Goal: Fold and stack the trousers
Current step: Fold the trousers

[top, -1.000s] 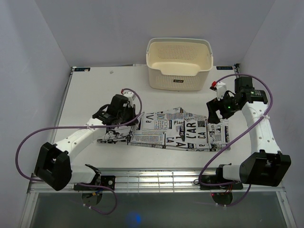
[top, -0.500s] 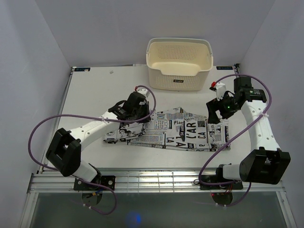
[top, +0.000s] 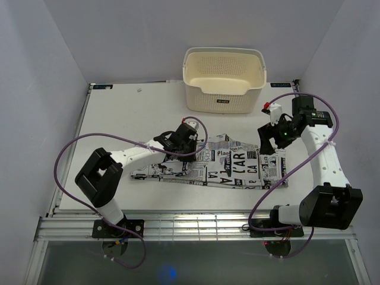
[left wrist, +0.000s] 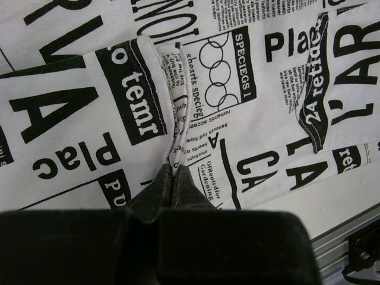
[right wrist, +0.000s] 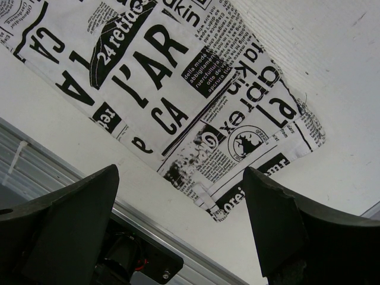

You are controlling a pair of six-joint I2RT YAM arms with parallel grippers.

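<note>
Two fingertips of the left gripper (left wrist: 172,171) are seen pressed together on a stitched edge of the trousers (left wrist: 249,101) — a narrow ridge of cloth is pinched there and raised off the layer beneath. In the top view this grip is placed over the left-middle part of the garment, with the left arm (top: 136,155) stretched out across the table (top: 119,113). The right gripper (right wrist: 179,173) is held above the right end of the cloth with its jaws spread wide; nothing is caught between them. The trousers are laid as a flat, partly folded strip on the near half of the white table. A cream perforated basket (top: 224,80) is stood at the far edge — apart from the cloth.
</note>
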